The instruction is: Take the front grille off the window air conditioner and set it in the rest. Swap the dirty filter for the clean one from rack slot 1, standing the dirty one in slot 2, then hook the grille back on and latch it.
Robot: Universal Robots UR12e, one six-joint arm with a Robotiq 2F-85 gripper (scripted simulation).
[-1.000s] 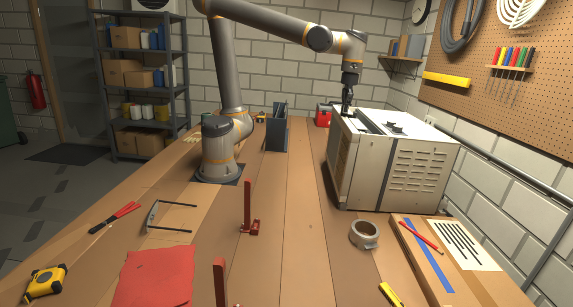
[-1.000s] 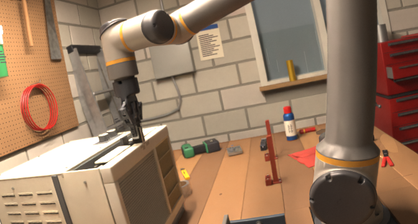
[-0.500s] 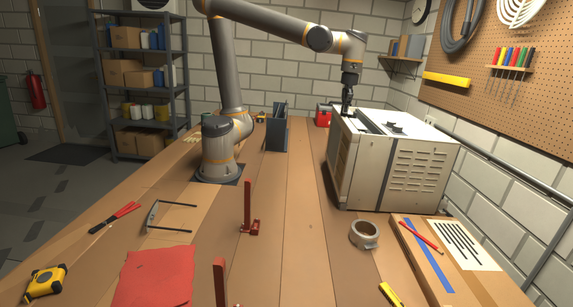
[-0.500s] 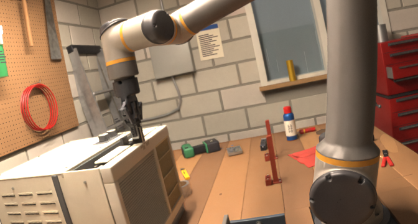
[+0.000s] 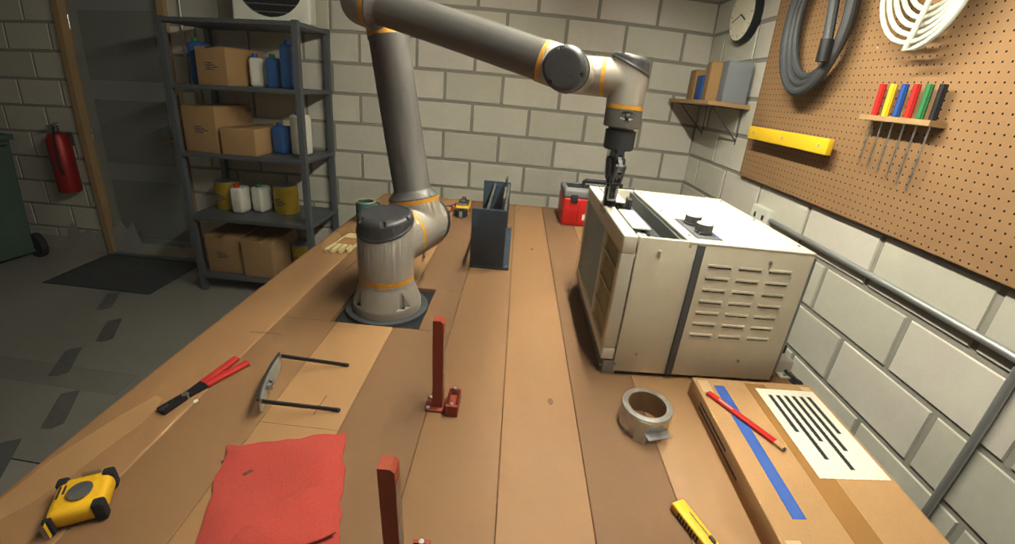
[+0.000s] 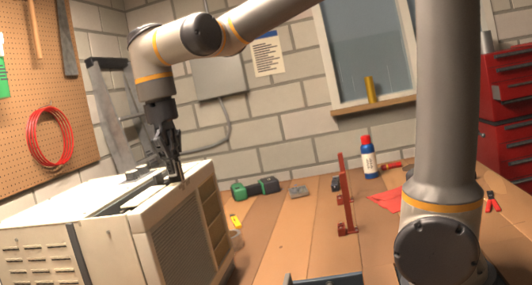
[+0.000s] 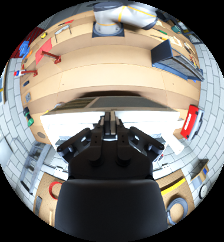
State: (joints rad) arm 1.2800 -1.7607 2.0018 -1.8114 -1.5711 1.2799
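The front grille (image 5: pixel 600 271) (image 6: pixel 186 231) (image 7: pixel 109 103) hangs on the face of the white window air conditioner (image 5: pixel 681 278) (image 6: pixel 99 223), which sits on the right side of the bench. My gripper (image 5: pixel 615 199) (image 6: pixel 175 177) (image 7: pixel 110 124) points straight down at the top front edge of the unit, and its fingers are closed on a small tab at the top of the grille. The dark blue filter rack (image 5: pixel 490 229) (image 7: pixel 175 60) stands on the bench beside the arm's base, with filters upright in it.
A red toolbox (image 5: pixel 571 204) (image 7: pixel 192 121) sits behind the air conditioner. Two red upright posts (image 5: pixel 440 367) (image 6: pixel 345 193) of the grille rest stand mid-bench. A tape roll (image 5: pixel 644 413), a flat cardboard box (image 5: pixel 795 449) and a red cloth (image 5: pixel 277 488) lie nearer the front.
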